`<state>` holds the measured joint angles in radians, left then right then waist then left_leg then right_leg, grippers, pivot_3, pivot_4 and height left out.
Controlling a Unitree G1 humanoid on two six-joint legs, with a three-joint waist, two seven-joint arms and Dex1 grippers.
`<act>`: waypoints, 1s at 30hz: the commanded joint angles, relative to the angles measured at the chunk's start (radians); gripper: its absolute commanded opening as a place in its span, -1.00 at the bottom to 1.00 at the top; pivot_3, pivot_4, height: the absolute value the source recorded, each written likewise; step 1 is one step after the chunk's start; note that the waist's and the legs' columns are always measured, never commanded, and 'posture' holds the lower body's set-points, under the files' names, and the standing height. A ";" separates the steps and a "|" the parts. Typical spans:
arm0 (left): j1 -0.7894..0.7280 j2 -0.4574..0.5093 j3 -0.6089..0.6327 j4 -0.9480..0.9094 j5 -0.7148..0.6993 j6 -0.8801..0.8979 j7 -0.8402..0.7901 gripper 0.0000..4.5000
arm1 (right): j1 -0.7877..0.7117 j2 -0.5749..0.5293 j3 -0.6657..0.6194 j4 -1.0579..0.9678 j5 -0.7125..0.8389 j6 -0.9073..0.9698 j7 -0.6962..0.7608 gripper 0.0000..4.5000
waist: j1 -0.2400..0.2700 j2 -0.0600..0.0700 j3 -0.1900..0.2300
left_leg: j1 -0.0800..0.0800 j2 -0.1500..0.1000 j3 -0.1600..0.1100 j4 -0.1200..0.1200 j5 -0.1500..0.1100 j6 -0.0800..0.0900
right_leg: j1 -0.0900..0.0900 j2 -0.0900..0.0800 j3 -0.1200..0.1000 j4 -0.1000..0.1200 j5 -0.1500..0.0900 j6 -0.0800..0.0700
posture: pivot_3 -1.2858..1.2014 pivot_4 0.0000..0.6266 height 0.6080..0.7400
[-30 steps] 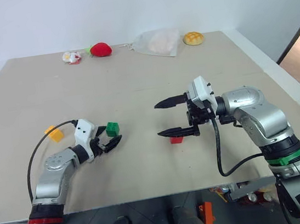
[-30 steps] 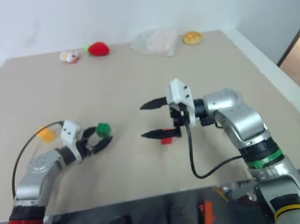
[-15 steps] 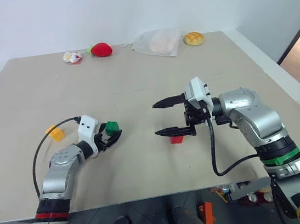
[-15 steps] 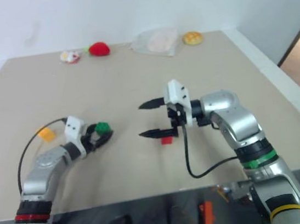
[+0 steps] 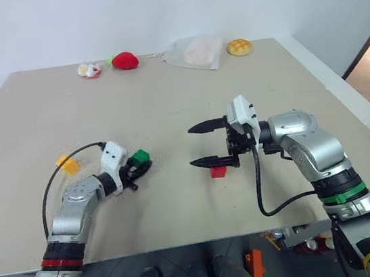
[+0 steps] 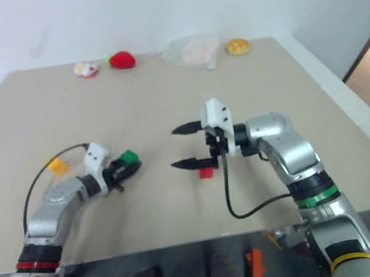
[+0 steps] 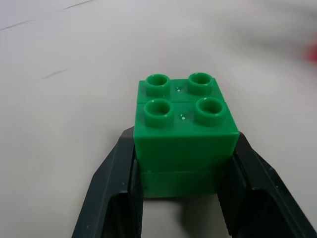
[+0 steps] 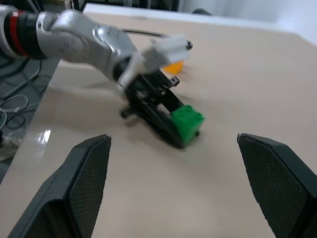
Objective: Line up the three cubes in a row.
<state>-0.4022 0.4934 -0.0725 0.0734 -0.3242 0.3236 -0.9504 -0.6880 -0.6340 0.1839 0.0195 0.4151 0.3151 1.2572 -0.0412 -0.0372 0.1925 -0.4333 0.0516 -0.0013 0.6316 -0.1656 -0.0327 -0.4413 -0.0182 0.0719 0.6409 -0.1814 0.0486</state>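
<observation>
Now my left gripper (image 5: 140,166) squeezes the green cube (image 7: 184,129) to carry it. My right gripper (image 5: 199,145) waits wide open above the red cube (image 5: 217,172).

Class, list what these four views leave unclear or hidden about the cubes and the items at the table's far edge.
- Red cube: head views, partly behind the right gripper's lower finger.
- Yellow cube: right wrist view, mostly behind the left gripper.
- Green cube: left wrist view, sides covered by fingers.
- White bag: contents too small to tell.
</observation>
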 commanded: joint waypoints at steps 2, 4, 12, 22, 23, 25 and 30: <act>-0.065 0.049 -0.027 -0.041 -0.066 -0.024 -0.208 -0.40 | -0.014 -0.061 -0.090 0.021 0.040 0.017 0.048 0.89 | 0.000 0.000 0.000 | 0.000 0.000 0.000 0.000 0.000 0.000 | 0.000 0.000 0.000 0.000 0.000 0.000 | 0.03 -0.52 0.99; -0.093 0.052 -0.043 -0.018 -0.077 -0.025 -0.273 -0.40 | -0.013 -0.074 -0.115 0.039 0.042 0.027 0.040 0.89 | -0.001 0.000 0.000 | 0.000 0.000 0.000 0.000 0.000 0.000 | 0.000 0.000 0.000 0.000 0.000 0.000 | 0.03 -0.52 0.99; -0.240 0.034 -0.127 0.292 0.017 -0.222 -0.493 -0.40 | 0.029 -0.104 -0.187 -0.007 0.059 0.095 -0.015 0.89 | -0.004 0.000 0.000 | 0.001 0.000 0.000 0.000 0.000 0.000 | 0.000 0.001 0.000 0.000 0.000 0.000 | 0.03 -0.52 0.99; -0.432 -0.135 -0.115 0.723 0.113 -0.515 -0.504 -0.40 | 0.124 -0.128 -0.249 -0.147 0.092 0.154 -0.085 0.89 | -0.001 0.000 0.000 | -0.004 -0.001 -0.001 0.002 0.000 0.001 | -0.001 0.000 0.000 0.000 -0.001 0.002 | 0.03 -0.52 0.99; -0.434 -0.146 -0.115 0.740 0.118 -0.528 -0.505 -0.40 | 0.131 -0.130 -0.253 -0.156 0.094 0.155 -0.089 0.89 | -0.001 0.000 0.000 | -0.004 -0.001 -0.001 0.002 0.000 0.001 | -0.001 0.000 0.000 0.000 -0.001 0.002 | 0.03 -0.52 0.99; -0.434 -0.159 -0.114 0.768 0.128 -0.553 -0.511 -0.40 | 0.140 -0.132 -0.257 -0.167 0.097 0.158 -0.098 0.89 | -0.003 0.000 0.000 | -0.004 -0.001 -0.002 0.002 -0.001 0.001 | -0.001 0.001 0.000 0.000 -0.001 0.002 | 0.03 -0.52 0.99; -0.430 -0.178 -0.112 0.815 0.150 -0.589 -0.511 -0.40 | 0.142 -0.128 -0.258 -0.164 0.094 0.156 -0.109 0.89 | -0.004 0.000 0.000 | -0.003 -0.001 -0.003 0.002 -0.001 0.001 | -0.001 0.001 0.000 0.001 -0.001 0.001 | 0.03 -0.52 0.99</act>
<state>-0.8214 0.3231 -0.1993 0.8805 -0.1779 -0.2368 -1.4570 -0.5433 -0.7512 -0.0429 -0.1100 0.4902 0.4772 1.1530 -0.0453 -0.0372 0.1925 -0.4364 0.0510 -0.0038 0.6340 -0.1662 -0.0313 -0.4422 -0.0168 0.0719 0.6416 -0.1825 0.0500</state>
